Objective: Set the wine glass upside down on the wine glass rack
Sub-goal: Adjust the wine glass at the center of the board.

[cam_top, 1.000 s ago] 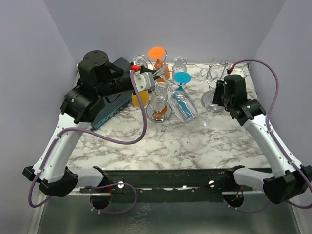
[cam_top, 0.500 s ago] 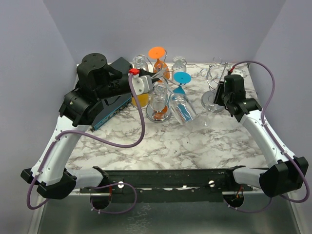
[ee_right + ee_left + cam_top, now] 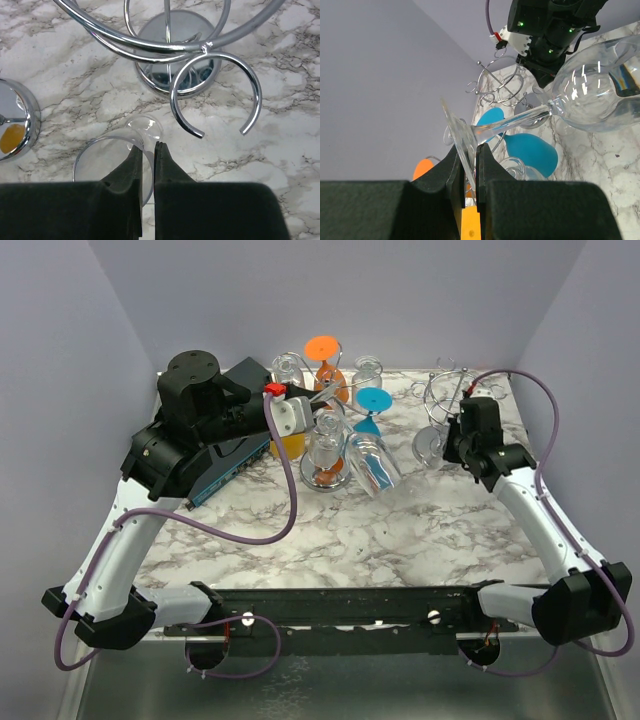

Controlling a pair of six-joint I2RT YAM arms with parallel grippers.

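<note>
My left gripper (image 3: 467,150) is shut on the flat foot of a clear wine glass (image 3: 600,100), which is tilted with its bowl out to the right. From above, that glass (image 3: 368,462) is held high beside the middle rack, with the left gripper (image 3: 318,398) at its foot. My right gripper (image 3: 148,146) is shut on the rim of a second clear wine glass (image 3: 107,155), one finger inside the bowl and one outside. That glass stands upright just in front of the empty chrome wire rack (image 3: 172,55). From above, the right gripper (image 3: 455,447) sits against this rack (image 3: 440,400).
A second chrome rack (image 3: 325,472) stands mid-table, carrying glasses with an orange foot (image 3: 322,346) and a blue foot (image 3: 373,400). A teal box (image 3: 225,455) lies under the left arm. An open hook of the empty rack (image 3: 216,92) hangs just right of my right fingers.
My right gripper has shut on the glass rim after moving slightly down. The left arm has held its tilted glass still.
</note>
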